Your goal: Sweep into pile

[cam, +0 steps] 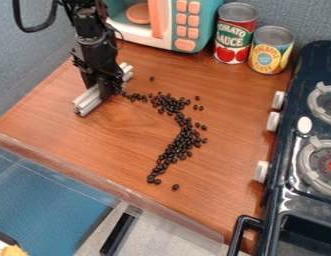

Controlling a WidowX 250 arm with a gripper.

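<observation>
In the camera view, the black beans (186, 137) are lying on the wooden counter (127, 142) in a long, bent band. It is starting just beside the silver bar (87, 101), running across to a thicker clump and then curving down toward the counter's front edge. A few strays are sitting apart from it, one near the front end and one up toward the toy microwave (164, 22).

The beans are looking small, hard and light, so they are probably going to roll and scatter under a quick shove (dried black beans, by the look of them). Nobody is needing to pinch them; a slow, low push with the bar's long side is likely gathering them best. The bar is looking stiff, grooved and perhaps a little slippery, like metal, and fairly light for its length. Its middle is seeming the right place for a hold, since both ends are then staying balanced and level.

The gripper (109, 90) is pointing nearly straight down at the counter's far left part, with the arm coming in from the top edge above it. Its pincer is closing narrowly around the bar near the middle, with one end sticking out toward the front and the other toward the microwave. The bar is resting slantwise, low against the wood.
</observation>
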